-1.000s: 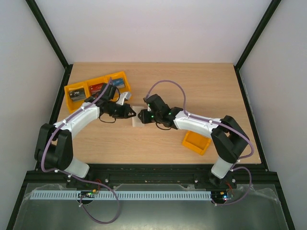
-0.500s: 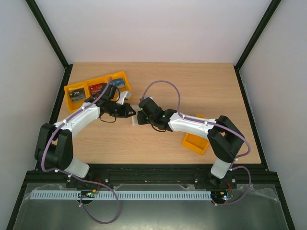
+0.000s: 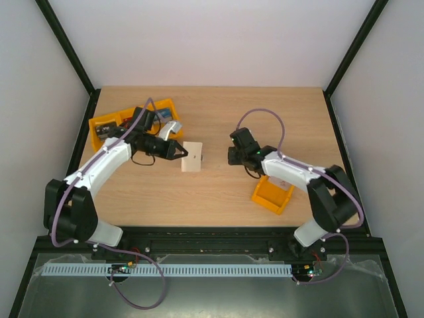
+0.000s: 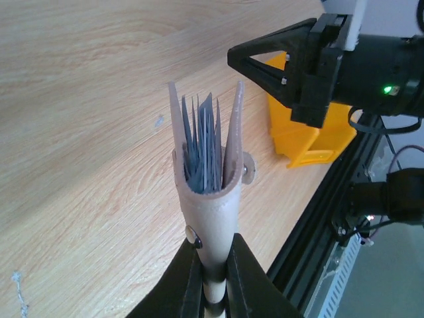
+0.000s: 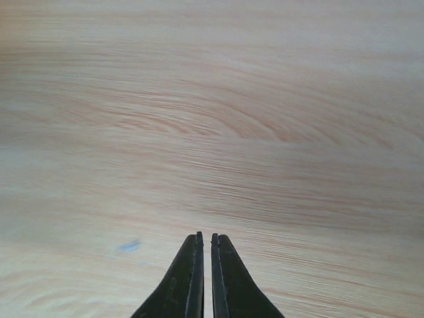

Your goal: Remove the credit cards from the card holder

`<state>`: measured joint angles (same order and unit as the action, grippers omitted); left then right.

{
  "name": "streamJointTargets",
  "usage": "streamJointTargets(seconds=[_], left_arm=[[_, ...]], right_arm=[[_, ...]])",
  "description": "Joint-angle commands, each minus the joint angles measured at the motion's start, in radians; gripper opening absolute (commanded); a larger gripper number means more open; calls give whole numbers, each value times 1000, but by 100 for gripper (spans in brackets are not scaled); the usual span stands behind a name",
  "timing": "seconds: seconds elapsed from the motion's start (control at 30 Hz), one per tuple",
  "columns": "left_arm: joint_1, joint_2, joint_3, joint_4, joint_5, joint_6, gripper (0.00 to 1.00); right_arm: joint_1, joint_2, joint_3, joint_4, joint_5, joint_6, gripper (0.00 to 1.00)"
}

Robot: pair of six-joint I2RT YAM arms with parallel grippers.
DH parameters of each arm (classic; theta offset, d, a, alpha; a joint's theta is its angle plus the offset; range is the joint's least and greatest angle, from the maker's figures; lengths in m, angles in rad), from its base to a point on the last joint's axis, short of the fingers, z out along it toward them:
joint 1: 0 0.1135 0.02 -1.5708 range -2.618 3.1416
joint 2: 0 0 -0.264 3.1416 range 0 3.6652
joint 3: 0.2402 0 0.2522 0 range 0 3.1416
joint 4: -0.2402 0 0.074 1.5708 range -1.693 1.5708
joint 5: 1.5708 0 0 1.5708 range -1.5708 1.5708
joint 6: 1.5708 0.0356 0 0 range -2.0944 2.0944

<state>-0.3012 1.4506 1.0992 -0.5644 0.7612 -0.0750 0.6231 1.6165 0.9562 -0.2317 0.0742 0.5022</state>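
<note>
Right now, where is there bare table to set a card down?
Bare table along the back edge, right of the compartment bin, and the near strip between the card holder and the small orange bin. Crowded at back left around the left gripper.

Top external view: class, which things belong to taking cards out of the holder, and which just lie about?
Job: flat cream-white rectangular card holder; left claw, shut on it; right claw, shut.
Lying about: small orange-yellow plastic bin; long divided orange-yellow plastic bin.
</note>
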Motion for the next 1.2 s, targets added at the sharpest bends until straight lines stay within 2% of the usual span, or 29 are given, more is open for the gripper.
streamJointTargets(seconds=[0.0, 0.07, 0.13, 0.3, 0.4, 0.47, 0.6, 0.7, 0.8, 0.9, 1.03, 1.17], left_arm=[[17, -24, 116, -171, 106, 176, 2], [17, -28, 212, -259, 117, 240, 2], [18, -35, 305, -339, 143, 294, 2], [17, -67, 521, -503, 231, 393, 2], [15, -82, 552, -531, 281, 398, 2], [16, -96, 547, -537, 287, 408, 2], [15, -115, 565, -558, 272, 429, 2], [15, -121, 609, -623, 292, 499, 2], [15, -133, 661, -704, 290, 616, 2], [15, -150, 662, -718, 305, 629, 2], [14, -150, 668, -700, 305, 612, 2], [15, -148, 672, -707, 302, 617, 2]], right_arm=[[-4, -156, 21, 79, -265, -160, 12], [-14, -207, 21, 153, -491, -211, 26], [-21, -241, 31, 221, -666, -228, 35], [-27, -273, 80, 318, -883, -213, 49], [-27, -286, 83, 427, -1053, -171, 58], [-27, -299, 99, 443, -1127, -180, 61], [-28, -327, 158, 303, -1188, -291, 65], [-35, -343, 210, 134, -1144, -415, 66], [-43, -369, 232, 59, -1077, -460, 68], [-43, -394, 220, 149, -1108, -369, 69], [-39, -394, 114, 494, -1258, -116, 71], [-36, -426, 106, 481, -1245, -143, 75]])
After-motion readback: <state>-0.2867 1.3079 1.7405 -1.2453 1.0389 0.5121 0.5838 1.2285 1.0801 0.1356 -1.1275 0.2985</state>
